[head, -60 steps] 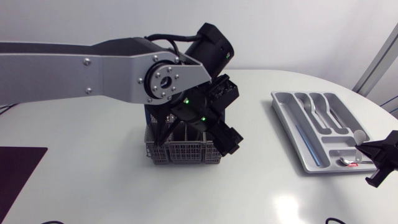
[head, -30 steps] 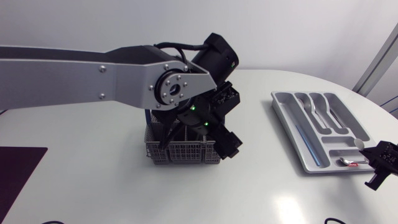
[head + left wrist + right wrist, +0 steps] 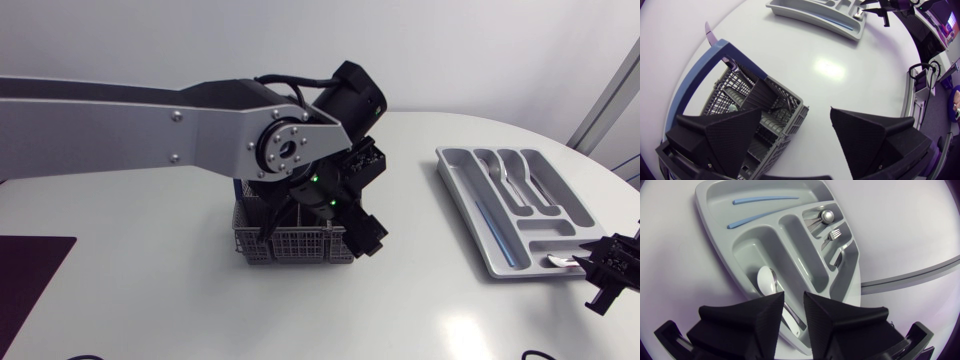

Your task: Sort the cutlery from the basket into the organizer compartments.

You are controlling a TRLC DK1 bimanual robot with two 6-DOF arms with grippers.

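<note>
White table [image 3: 150,290] holds the basket [image 3: 300,243] under the wide-open left gripper [image 3: 796,112], while the right gripper [image 3: 793,300], narrowly parted and empty, hovers over a spoon [image 3: 767,282] in the organizer [image 3: 470,215].

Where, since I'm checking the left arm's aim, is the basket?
Head view: the basket sits mid-table, partly under the open left gripper, well left of the organizer.

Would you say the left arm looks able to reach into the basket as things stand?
Probably yes. The left claw is open right at the basket, with one finger over its compartments and the other out past its rim. Nothing appears to lie between the claw and the basket's open top.
</note>
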